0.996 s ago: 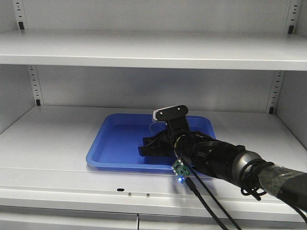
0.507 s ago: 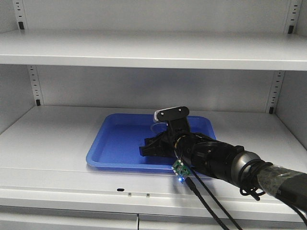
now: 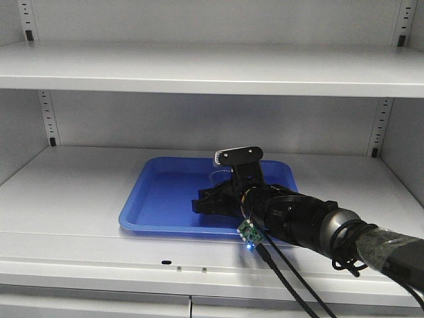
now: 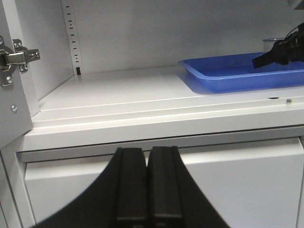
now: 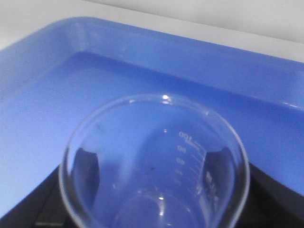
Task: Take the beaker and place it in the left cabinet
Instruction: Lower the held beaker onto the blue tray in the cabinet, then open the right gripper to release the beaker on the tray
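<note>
The beaker (image 5: 156,166), clear glass with printed graduation marks, sits upright between my right gripper's fingers (image 5: 88,164), just above or on the floor of the blue tray (image 5: 142,57). In the front view the right gripper (image 3: 211,201) reaches over the tray (image 3: 152,205) on the left cabinet's middle shelf (image 3: 73,185), and the beaker's rim (image 3: 222,174) shows faintly behind it. The right gripper is shut on the beaker. My left gripper (image 4: 147,154) is shut and empty, low in front of the cabinet's lower front panel. The tray (image 4: 223,78) and the right gripper (image 4: 278,50) show at far right of the left wrist view.
A grey upper shelf (image 3: 212,69) hangs over the tray. Slotted upright strips (image 3: 46,119) run down the back corners. The cabinet's open door with a hinge (image 4: 14,59) stands at the left. Cables (image 3: 291,278) trail from the right arm over the shelf's front edge.
The right gripper with the beaker has shifted only slightly over the tray. Nothing else has moved.
</note>
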